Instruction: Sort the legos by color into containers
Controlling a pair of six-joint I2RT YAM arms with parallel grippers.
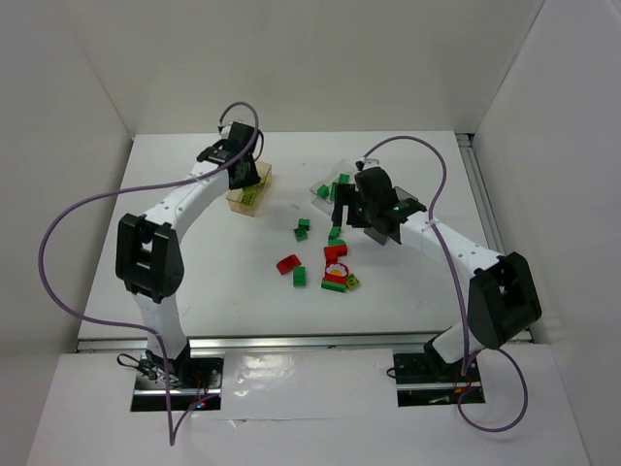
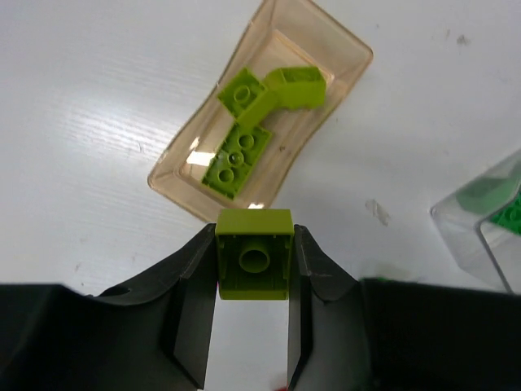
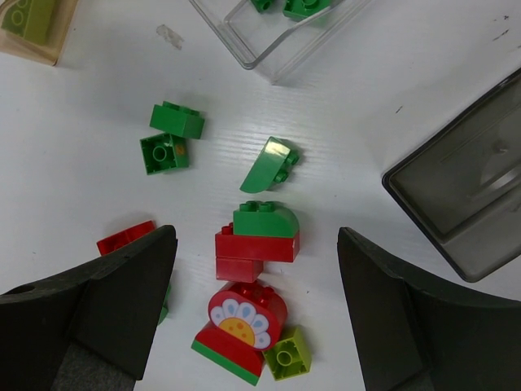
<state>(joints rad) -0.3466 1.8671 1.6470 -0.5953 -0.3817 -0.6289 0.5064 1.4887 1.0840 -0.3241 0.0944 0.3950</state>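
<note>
One flower-print brick (image 3: 240, 319), lime brick (image 2: 254, 252) clamped L

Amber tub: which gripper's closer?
Left. The left gripper, shut on a lime brick, sits right at the amber tub's end. The right gripper hangs open over the loose bricks, by the clear tub, well off.

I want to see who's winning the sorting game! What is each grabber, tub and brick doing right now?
Left gripper: shut on a lime brick, near the amber tub.
Right gripper: open, empty, above the loose bricks.
Amber tub: holds lime bricks.
Clear tub: holds green bricks.
Grey tub: no bricks in the part showing.
Loose bricks: red, green and one lime, unsorted.
</note>
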